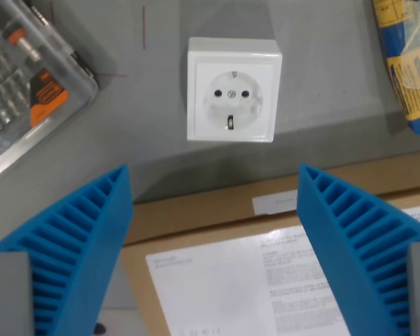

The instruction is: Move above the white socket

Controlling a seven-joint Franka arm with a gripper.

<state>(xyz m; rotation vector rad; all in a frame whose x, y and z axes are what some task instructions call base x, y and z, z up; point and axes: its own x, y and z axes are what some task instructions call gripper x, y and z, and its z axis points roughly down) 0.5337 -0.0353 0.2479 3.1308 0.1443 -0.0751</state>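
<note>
Bare grey tabletop point(322, 84) rings the white socket point(234, 89) ahead of the gripper point(214, 185). Clear tool case point(28, 77) ahead-left, yellow-blue bag point(408, 66) ahead-right, both apart from socket. Cardboard box point(224, 210) lies beneath the spread fingers point(84, 238).

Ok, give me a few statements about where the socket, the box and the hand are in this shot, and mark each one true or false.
1. The socket lies on the grey table. True.
2. The hand is shut on the socket. False: its blue fingers stand wide apart, holding nothing.
3. A cardboard box with a paper label lies under the hand. True.
4. The socket sits on the box. False: it is on the table, beyond the box's edge.
5. A clear case is at the wrist view's left. True.
6. A plug is in the socket. False: its holes are empty.
</note>
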